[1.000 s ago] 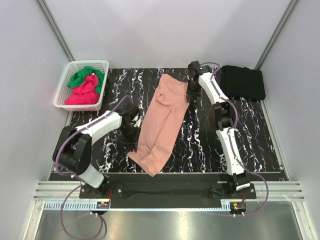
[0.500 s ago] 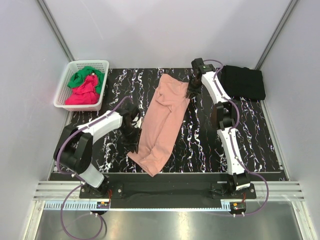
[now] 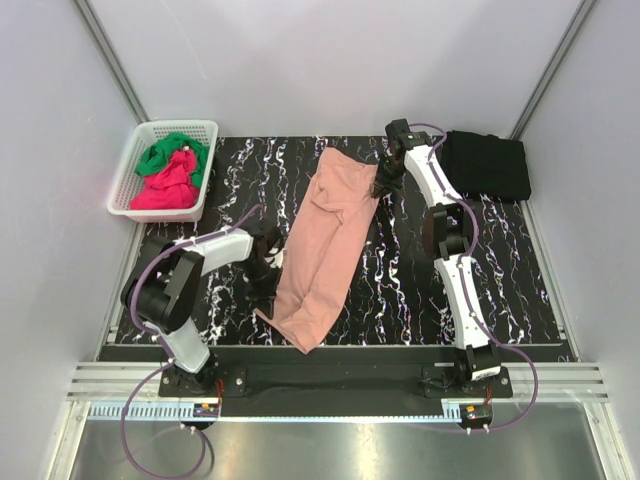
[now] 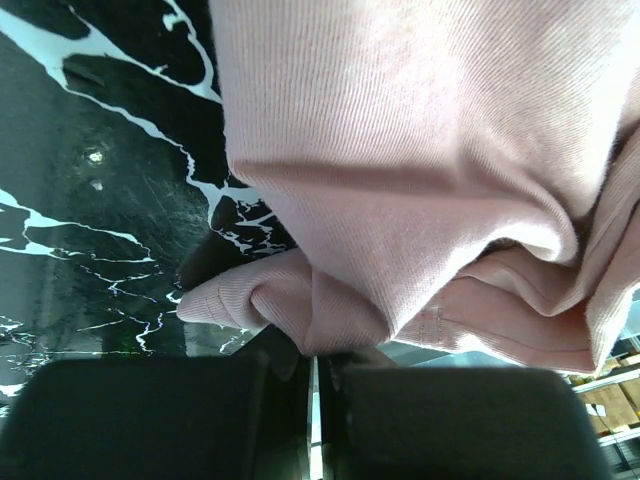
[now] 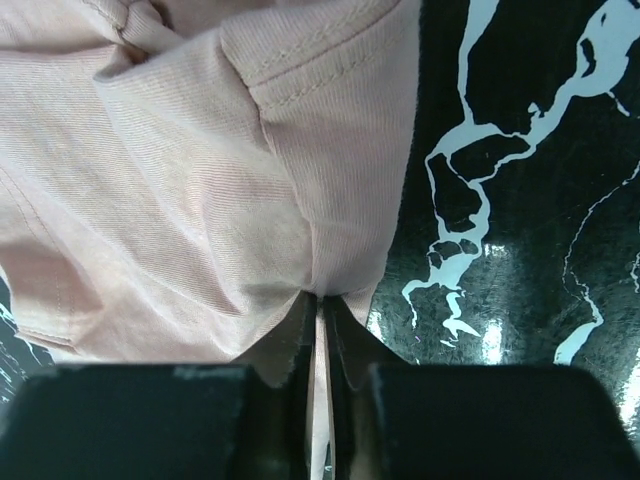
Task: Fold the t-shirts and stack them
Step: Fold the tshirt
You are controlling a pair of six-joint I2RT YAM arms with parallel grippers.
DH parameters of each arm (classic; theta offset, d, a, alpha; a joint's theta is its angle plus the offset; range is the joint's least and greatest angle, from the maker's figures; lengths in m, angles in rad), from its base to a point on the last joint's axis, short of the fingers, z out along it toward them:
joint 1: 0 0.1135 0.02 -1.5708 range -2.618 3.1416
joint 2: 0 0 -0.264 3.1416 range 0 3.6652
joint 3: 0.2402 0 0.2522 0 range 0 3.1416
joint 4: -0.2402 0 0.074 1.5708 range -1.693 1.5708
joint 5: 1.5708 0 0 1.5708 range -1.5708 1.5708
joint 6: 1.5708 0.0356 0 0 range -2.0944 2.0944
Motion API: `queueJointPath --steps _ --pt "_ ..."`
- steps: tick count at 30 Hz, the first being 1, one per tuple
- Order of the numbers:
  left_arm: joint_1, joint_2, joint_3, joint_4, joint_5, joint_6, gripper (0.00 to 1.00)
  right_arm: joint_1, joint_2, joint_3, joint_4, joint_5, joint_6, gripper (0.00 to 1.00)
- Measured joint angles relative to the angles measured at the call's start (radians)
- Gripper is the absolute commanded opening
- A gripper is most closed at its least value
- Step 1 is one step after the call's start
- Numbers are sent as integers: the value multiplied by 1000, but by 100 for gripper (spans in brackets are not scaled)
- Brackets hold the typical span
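A salmon-pink t-shirt (image 3: 327, 240) lies folded in a long strip, running diagonally across the middle of the black marbled table (image 3: 420, 300). My left gripper (image 3: 270, 262) is at the strip's left edge near its lower end, shut on a bunched fold of the pink cloth (image 4: 330, 310). My right gripper (image 3: 385, 180) is at the strip's upper right corner, shut on the hemmed edge of the pink cloth (image 5: 330, 250). A black t-shirt (image 3: 486, 164) lies folded at the back right. Green (image 3: 170, 152) and magenta-red (image 3: 165, 190) t-shirts fill the basket.
A white plastic basket (image 3: 128, 190) stands at the table's back left corner. Grey walls close in on both sides and at the back. A metal rail runs along the near edge by the arm bases.
Both grippers have closed onto the pink t-shirt. The left one came down and moved toward the table's near edge; the right one shifted slightly at the upper right corner.
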Motion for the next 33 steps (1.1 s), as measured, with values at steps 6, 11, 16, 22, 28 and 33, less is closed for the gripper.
queueJointPath --steps 6,11,16,22,28,33 --pt "-18 4 0 2 14 -4 0 0 12 24 -2 0 2 0" --pt "-77 7 0 10 34 -24 0 0 29 53 3 -2 13 0" --pt "-151 13 0 20 61 -51 0 -3 41 72 14 -5 24 0" --pt "-208 13 0 45 78 -89 0 -8 46 74 37 -22 36 0" --pt "-254 16 0 73 101 -127 0 -14 60 83 66 -59 55 0" --pt "-295 31 11 90 119 -161 0 -17 66 84 84 -81 65 0"
